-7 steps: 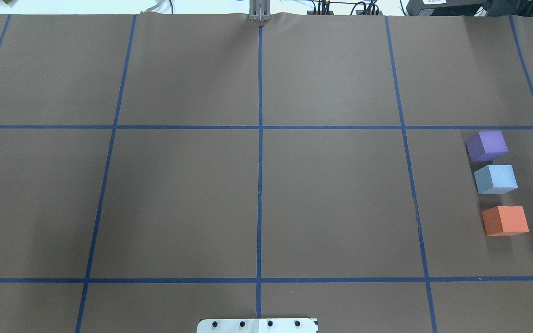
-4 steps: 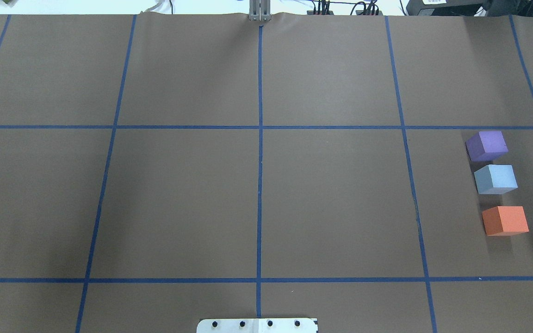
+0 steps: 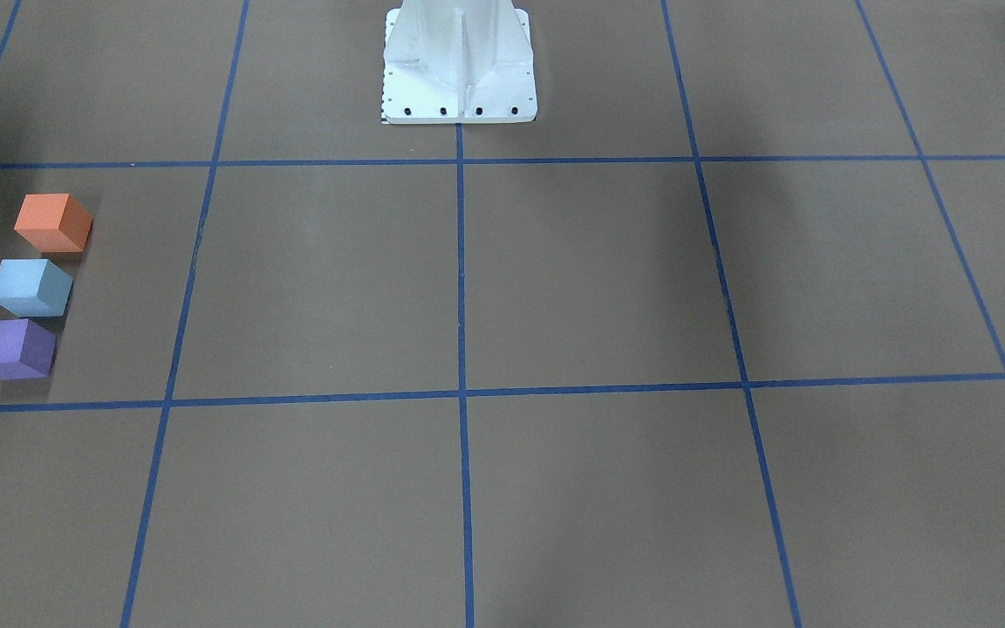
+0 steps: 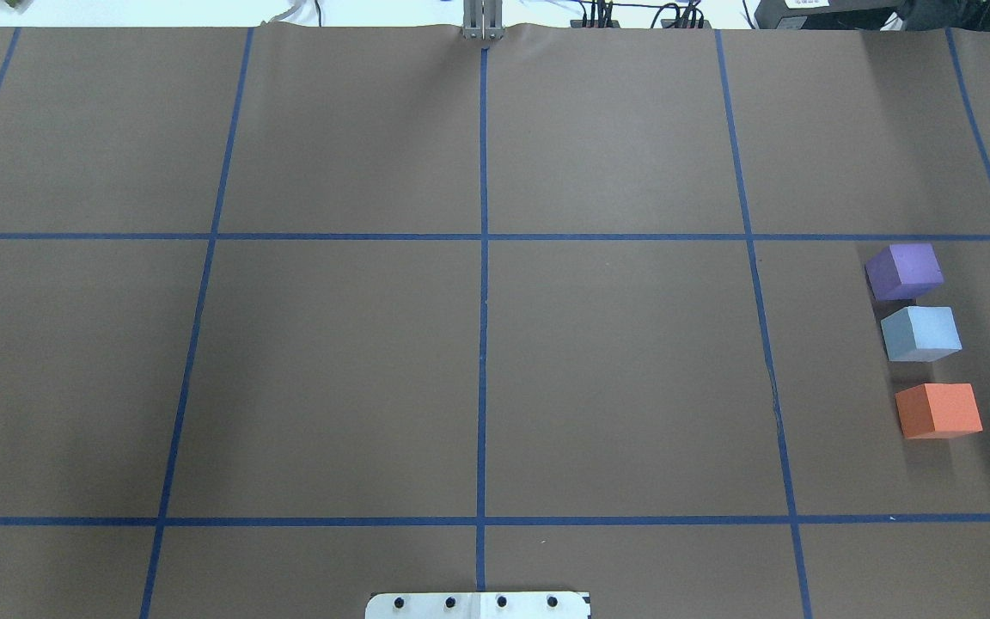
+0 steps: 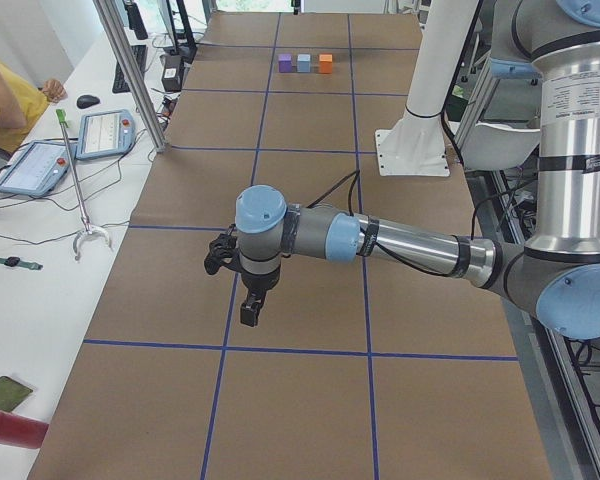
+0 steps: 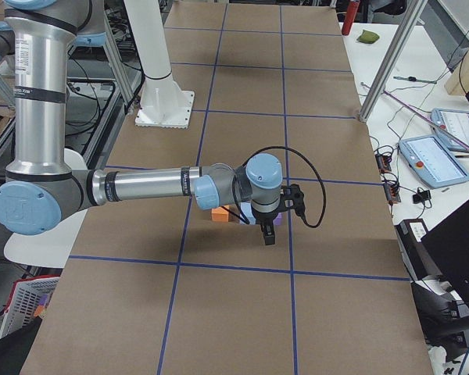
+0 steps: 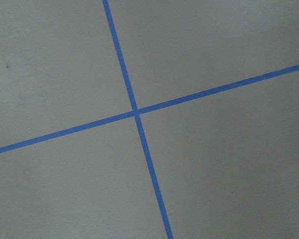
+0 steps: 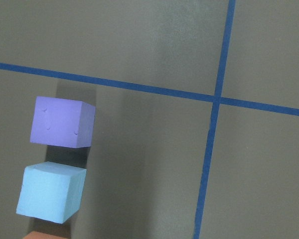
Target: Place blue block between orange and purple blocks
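Observation:
Three foam blocks sit in a row on the brown table at my right end: purple block, light blue block, orange block. The blue one lies between the other two, with a small gap on each side. They also show in the front view as orange, blue and purple, and in the right wrist view as purple and blue. My right gripper hangs to one side of the blocks, clear of them. My left gripper hangs over bare table at the other end. I cannot tell whether either is open.
The white robot base stands at the table's near middle edge. Blue tape lines grid the table. A side bench holds tablets, a metal post and a red can; a person sits there.

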`<action>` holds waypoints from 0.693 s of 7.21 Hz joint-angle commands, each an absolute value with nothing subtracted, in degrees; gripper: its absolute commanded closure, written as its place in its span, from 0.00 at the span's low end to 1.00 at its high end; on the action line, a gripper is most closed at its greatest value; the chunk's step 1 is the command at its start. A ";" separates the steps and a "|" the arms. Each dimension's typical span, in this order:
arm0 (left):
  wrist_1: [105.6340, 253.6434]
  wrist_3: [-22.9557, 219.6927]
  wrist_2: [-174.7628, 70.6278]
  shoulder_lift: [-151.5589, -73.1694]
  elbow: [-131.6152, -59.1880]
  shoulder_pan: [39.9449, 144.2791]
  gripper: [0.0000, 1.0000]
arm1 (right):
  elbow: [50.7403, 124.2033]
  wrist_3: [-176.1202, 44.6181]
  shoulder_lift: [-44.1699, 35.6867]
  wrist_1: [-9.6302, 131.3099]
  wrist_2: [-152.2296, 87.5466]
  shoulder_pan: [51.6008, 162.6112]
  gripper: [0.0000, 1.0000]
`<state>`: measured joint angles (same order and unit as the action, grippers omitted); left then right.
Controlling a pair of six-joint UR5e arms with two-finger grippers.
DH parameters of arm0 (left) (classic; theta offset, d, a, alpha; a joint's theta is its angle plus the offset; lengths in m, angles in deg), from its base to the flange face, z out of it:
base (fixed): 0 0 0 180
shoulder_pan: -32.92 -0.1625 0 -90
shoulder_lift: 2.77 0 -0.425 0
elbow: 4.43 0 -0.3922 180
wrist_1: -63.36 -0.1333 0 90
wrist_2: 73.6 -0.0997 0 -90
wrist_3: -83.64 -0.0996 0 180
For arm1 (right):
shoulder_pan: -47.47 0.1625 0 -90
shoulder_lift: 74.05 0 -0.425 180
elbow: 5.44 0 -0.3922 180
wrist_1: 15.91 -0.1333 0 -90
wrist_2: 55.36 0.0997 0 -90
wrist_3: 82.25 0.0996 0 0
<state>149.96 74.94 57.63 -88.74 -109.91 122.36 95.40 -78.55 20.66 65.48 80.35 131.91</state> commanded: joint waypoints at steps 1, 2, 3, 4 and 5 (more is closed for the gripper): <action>149.84 74.85 57.45 -88.20 -108.94 122.39 0.00 | 95.02 -78.74 20.17 65.66 79.99 131.32 0.00; 149.84 74.85 57.44 -88.20 -108.24 122.39 0.00 | 95.02 -78.04 20.87 65.74 79.99 131.24 0.00; 149.84 74.94 57.53 -87.59 -109.19 122.39 0.00 | 95.11 -77.95 21.22 65.74 80.08 130.89 0.00; 150.37 74.85 59.88 -86.71 -109.11 122.48 0.00 | 95.20 -77.95 21.31 65.74 80.16 130.88 0.00; 150.37 75.02 62.08 -86.27 -109.20 122.48 0.00 | 94.94 -78.47 21.31 65.74 79.90 130.80 0.00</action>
